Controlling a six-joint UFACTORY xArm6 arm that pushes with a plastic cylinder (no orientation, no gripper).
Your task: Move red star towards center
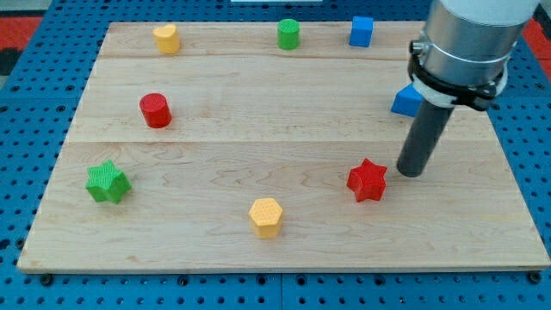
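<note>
The red star (pixel 368 180) lies on the wooden board (pixel 275 215) at the lower right of the middle. My tip (pixel 411 171) rests on the board just to the star's right, with a small gap between them. The rod rises from there to the arm at the view's top right. The arm partly hides a blue block (pixel 405 101) above the tip; its shape is unclear.
A red cylinder (pixel 156 110) is at the left, a green star (pixel 108 182) at the lower left, a yellow hexagon (pixel 266 216) near the bottom. Along the top stand a yellow block (pixel 167 39), a green cylinder (pixel 288 34) and a blue cube (pixel 362 31).
</note>
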